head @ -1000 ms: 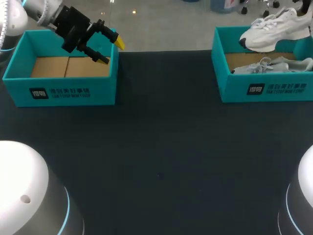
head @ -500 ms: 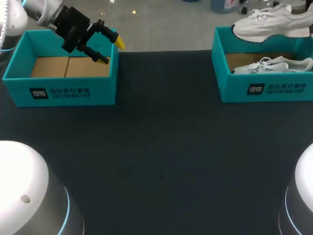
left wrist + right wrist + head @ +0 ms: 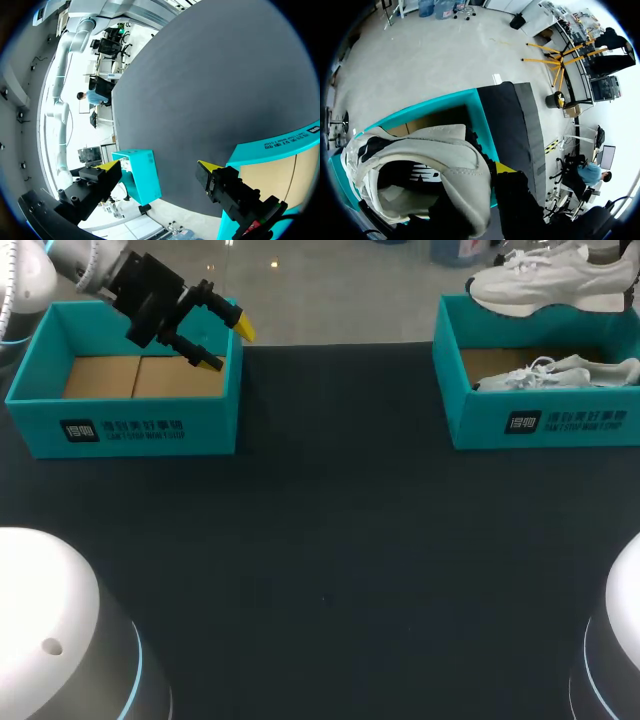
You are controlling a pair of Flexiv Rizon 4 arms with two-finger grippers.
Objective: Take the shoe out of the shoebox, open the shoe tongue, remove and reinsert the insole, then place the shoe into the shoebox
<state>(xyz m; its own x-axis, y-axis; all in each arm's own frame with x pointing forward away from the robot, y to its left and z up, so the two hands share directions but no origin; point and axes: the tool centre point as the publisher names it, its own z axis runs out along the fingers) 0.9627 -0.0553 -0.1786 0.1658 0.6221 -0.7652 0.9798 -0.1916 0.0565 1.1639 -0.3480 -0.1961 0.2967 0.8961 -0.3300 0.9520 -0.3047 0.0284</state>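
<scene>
The right claw (image 3: 492, 170) is clamped on the heel collar of the white shoe (image 3: 545, 285), one finger outside and the other hidden inside it. The shoe hangs roughly level in the air above the right shoebox (image 3: 540, 425). A second shoe (image 3: 560, 373) lies in that box. The left claw (image 3: 228, 345) hangs spread wide and holds nothing, over the far corner of the other box (image 3: 130, 430).

1. A shoebox (image 3: 120, 430) sat at the far left of the table (image 3: 340, 540); a second shoebox (image 3: 545, 425) sat at the far right, well apart.
2. The left gripper (image 3: 228, 345) hung over the left box's far right corner.
3. A raised shoe (image 3: 545, 285) hung above the right box's far wall; a second shoe (image 3: 560, 373) lay inside it.
</scene>
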